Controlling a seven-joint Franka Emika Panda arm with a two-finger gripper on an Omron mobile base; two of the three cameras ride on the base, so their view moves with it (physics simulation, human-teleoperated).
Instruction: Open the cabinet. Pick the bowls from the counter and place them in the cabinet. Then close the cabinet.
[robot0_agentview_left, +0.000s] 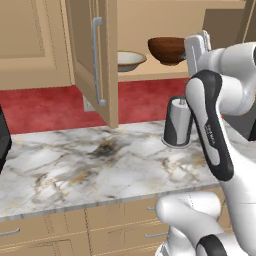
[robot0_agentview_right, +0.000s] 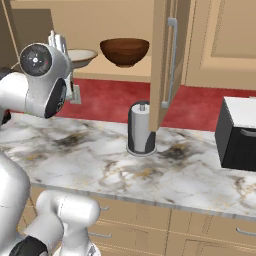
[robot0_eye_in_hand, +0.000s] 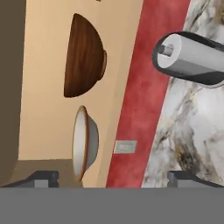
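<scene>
We saw both bowls already on the cabinet (robot0_agentview_left: 92, 55) shelf: the brown bowl (robot0_agentview_right: 124, 51) and the cream bowl (robot0_agentview_left: 129, 60) side by side near its front edge, so the counter (robot0_agentview_left: 75, 165) held just the paper towel holder and a black appliance. Our gripper (robot0_eye_in_hand: 113, 178) hung empty, fingers spread wide, doors open, likely ready for closing

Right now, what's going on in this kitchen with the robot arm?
The robot is putting bowls away in the cabinet, whose doors stand open. Both bowls sit on the cabinet shelf: the cream-white bowl and, beside it, the dark wooden bowl. The gripper is open and empty, in front of the shelf, holding nothing. A paper towel holder stands on the marble counter below. What seems left is closing the doors.
</scene>
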